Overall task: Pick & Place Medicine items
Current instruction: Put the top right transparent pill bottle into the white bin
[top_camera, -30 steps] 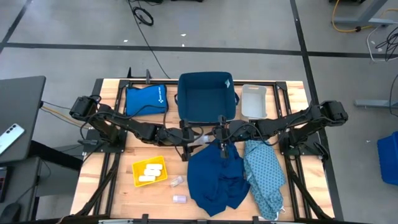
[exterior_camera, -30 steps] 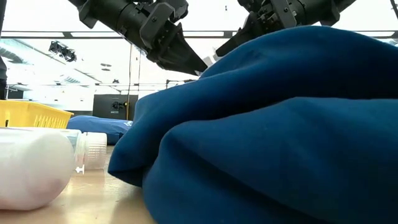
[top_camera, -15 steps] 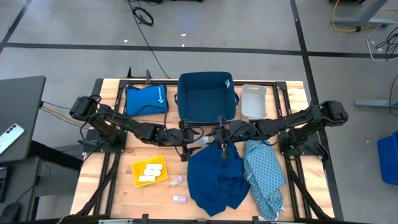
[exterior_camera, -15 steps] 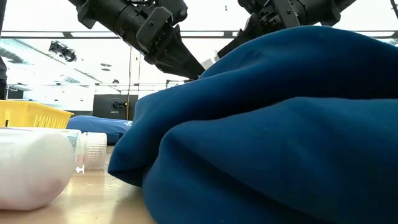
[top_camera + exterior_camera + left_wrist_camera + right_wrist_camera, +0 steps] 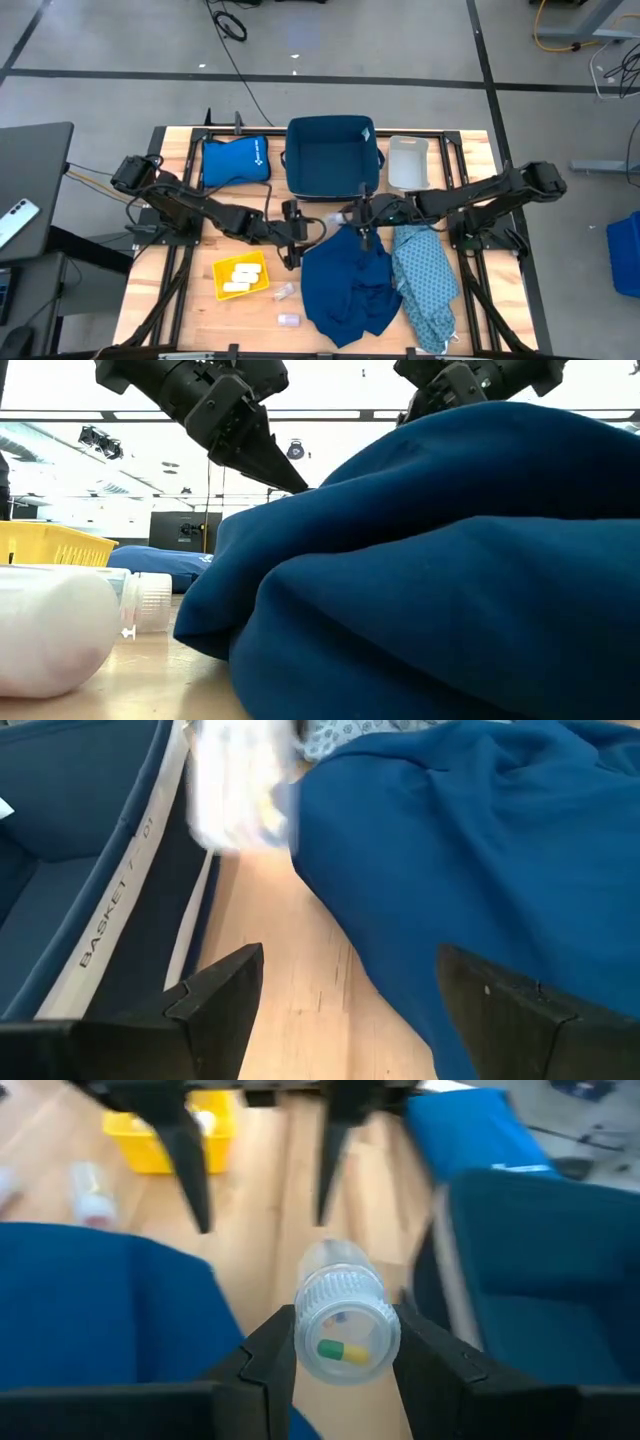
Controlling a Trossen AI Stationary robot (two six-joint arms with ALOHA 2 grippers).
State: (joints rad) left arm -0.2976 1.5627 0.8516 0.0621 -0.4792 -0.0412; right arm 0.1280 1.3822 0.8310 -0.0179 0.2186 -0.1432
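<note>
A big dark blue cloth (image 5: 345,285) lies right under the jaws. A blue basket (image 5: 332,155) sits just behind them. A patterned cloth (image 5: 428,280) lies beside.

Wooden table (image 5: 180,300) under cloths (image 5: 345,285), tray (image 5: 241,275)

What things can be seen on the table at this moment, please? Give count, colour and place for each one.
Capsule bottle: one, clear, held above the table centre.
Small bottles: two, whitish, on the wood beside the yellow tray.
Yellow tray: one, front left, with cream-white packs inside.
Blue basket: one, back centre.
Blue pouch: one, back left.
White container: one, back right.
Dark blue cloth: one, front centre.
Patterned cloth: one, light blue, front right.
Left gripper: open, empty, left of centre.
Right gripper: shut on the capsule bottle.
</note>
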